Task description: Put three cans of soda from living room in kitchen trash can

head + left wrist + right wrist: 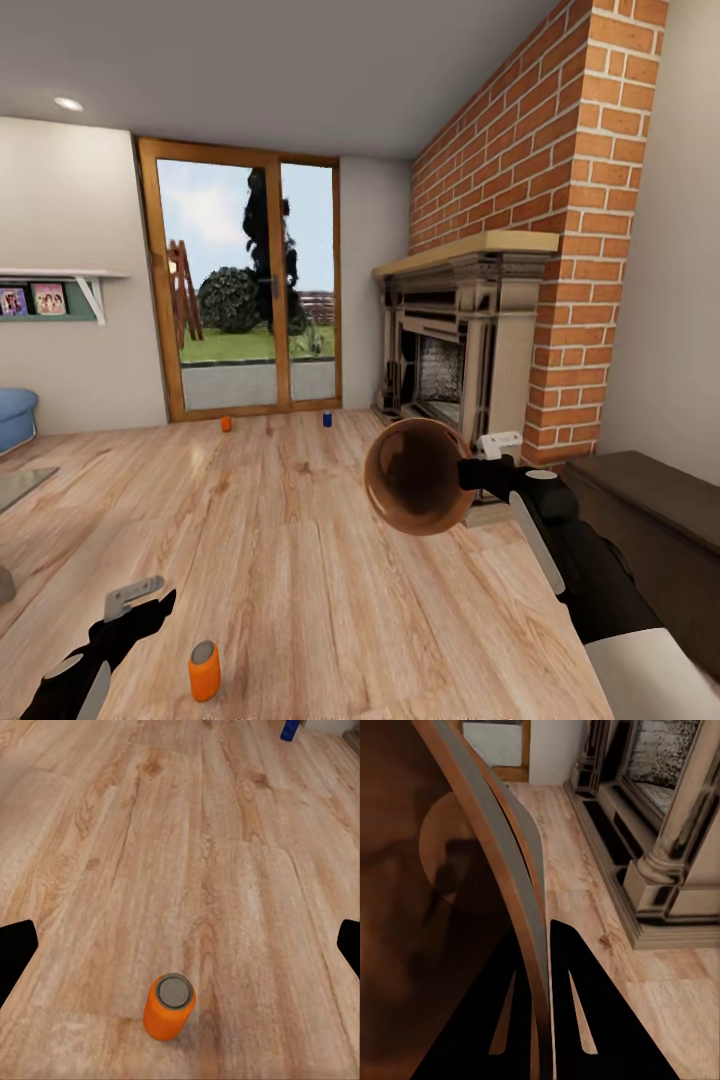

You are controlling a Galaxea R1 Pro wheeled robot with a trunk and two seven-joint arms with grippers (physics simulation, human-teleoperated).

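Nearest: orange can [204, 670] upright on wood floor [300, 540], just ahead of left gripper [140, 598]; jaws spread wide, nothing between. Same can in left wrist view [169, 1006], between finger tips, untouched. Mid: right gripper [544, 945] jaws pinching bucket [418, 476] rim, bucket held on its side, brown inside facing camera. Far, by glass doors [250, 290]: second orange can [226, 424] and blue can [327, 419], well apart. Fireplace [455, 340] at right.
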